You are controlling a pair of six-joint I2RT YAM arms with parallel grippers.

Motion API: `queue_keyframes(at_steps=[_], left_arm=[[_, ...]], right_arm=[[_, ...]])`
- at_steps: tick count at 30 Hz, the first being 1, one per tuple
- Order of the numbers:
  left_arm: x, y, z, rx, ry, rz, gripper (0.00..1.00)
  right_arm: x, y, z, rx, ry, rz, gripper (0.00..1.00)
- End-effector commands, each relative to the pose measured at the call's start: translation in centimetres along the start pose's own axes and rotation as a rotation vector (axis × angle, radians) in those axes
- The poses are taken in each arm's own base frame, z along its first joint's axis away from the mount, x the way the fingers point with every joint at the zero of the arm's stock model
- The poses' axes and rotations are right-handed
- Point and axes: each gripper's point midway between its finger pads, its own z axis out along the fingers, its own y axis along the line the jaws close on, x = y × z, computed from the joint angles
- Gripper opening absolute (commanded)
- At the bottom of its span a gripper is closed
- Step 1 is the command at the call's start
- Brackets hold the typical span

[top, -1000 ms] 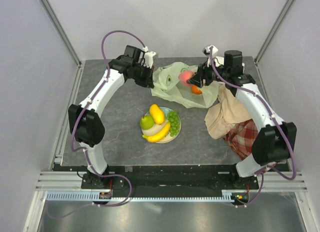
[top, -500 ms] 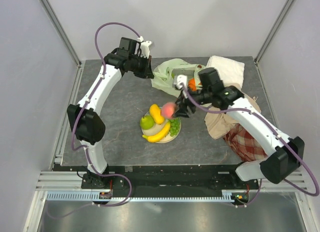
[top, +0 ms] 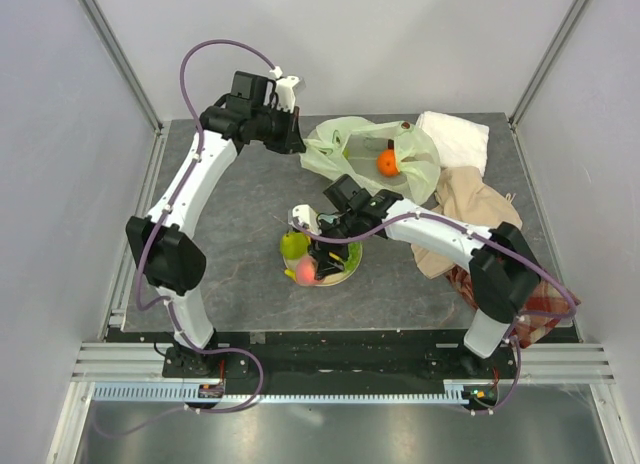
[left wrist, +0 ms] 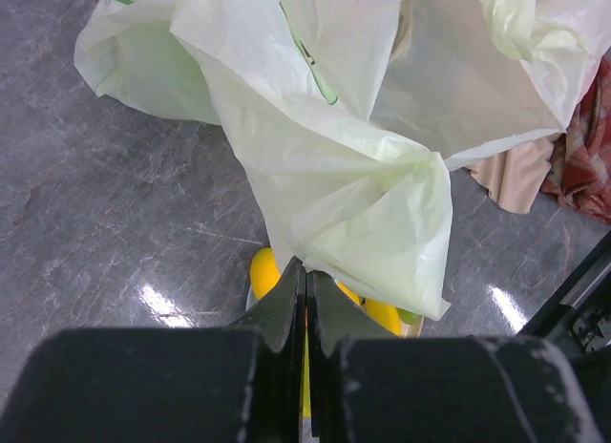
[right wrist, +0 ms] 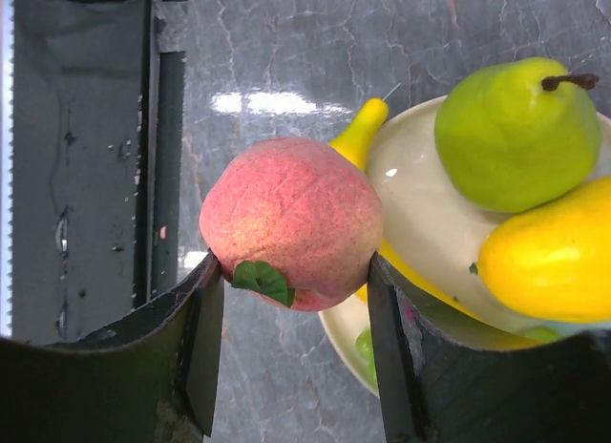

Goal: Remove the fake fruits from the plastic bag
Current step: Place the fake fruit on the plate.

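From above, the right gripper [top: 312, 266] clamps a pink plastic peach [top: 304, 275] at the near rim of the round cream plate [top: 347, 273]. A glossy orange fruit [top: 387, 162] lies in the thin pale-green plastic bag [top: 345, 149], well apart.

The left wrist view shows the left gripper [left wrist: 305, 271] pinched shut on bag film.

In the right wrist view the peach overhangs the plate's rim. It is best carried inward, toward the green plastic pear [right wrist: 511, 118], before opening, or it may roll off.
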Motion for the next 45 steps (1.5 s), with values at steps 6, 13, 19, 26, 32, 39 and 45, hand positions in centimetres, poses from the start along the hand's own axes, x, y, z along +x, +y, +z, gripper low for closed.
queue_keyframes(at_steps=[6, 13, 19, 26, 32, 39, 45], left_arm=[[-0.7, -1.2, -2.8, -0.010, -0.063, 0.038, 0.02], [-0.7, -1.0, -2.5, -0.009, -0.060, 0.036, 0.02], [-0.8, -1.1, -2.5, -0.010, -0.063, 0.038, 0.02], [-0.9, -1.0, -2.3, -0.006, -0.061, 0.038, 0.01], [-1.1, -1.1, -2.1, 0.003, -0.064, 0.038, 0.02], [-1.1, -1.3, -1.8, 0.015, -0.060, 0.038, 0.02], [-1.4, -1.7, -1.8, 0.036, -0.066, 0.039, 0.02]], right_arm=[[-3.8, -2.6, 1.5, 0.037, -0.093, -0.057, 0.25], [-2.8, -3.8, 2.8, 0.041, -0.058, -0.065, 0.27], [-1.4, -4.0, 3.3, 0.032, -0.017, -0.071, 0.28], [-0.5, -4.8, 3.3, 0.060, 0.010, -0.061, 0.46], [-0.1, -4.7, 2.2, 0.083, 0.010, -0.056, 0.80], [-1.6, -4.1, 1.0, 0.087, -0.033, -0.069, 0.98], [-3.5, -4.0, -2.5, 0.164, -0.034, -0.065, 0.98]])
